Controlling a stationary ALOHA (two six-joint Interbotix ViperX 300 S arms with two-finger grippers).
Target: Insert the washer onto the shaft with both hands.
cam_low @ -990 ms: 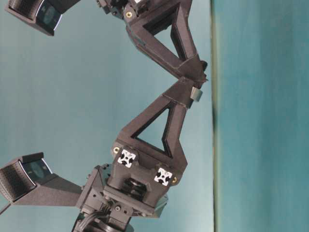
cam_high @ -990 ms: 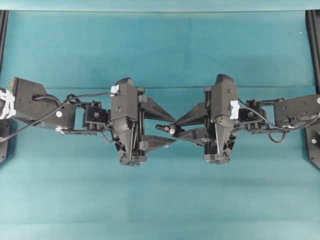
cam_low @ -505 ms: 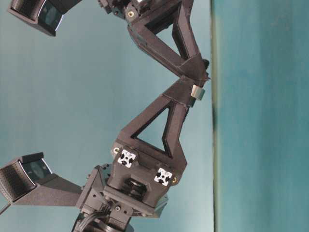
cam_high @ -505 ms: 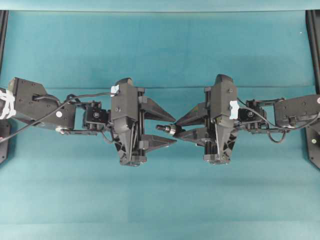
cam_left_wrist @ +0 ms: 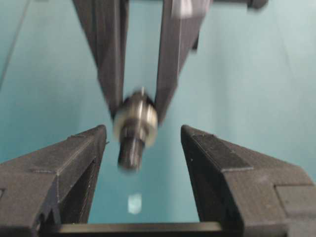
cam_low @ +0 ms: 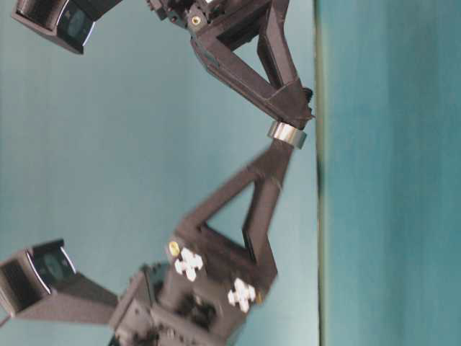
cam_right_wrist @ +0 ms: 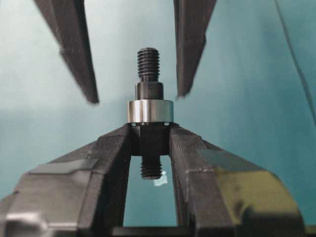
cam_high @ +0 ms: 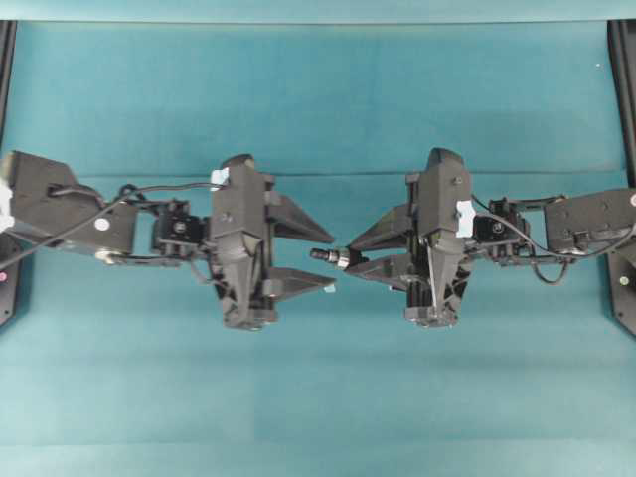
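Gripping shaft [cam_right_wrist: 149,98] w/ washer [cam_right_wrist: 150,111] on

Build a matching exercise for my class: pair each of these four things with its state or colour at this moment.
Things:
1. left gripper
2. right gripper
3. washer
4. table cover

States:
a. teal
b. seated on the shaft
c. open, holding nothing
d. shut on the shaft

Pairs: 1-c, 2-d, 3-b, 4-a
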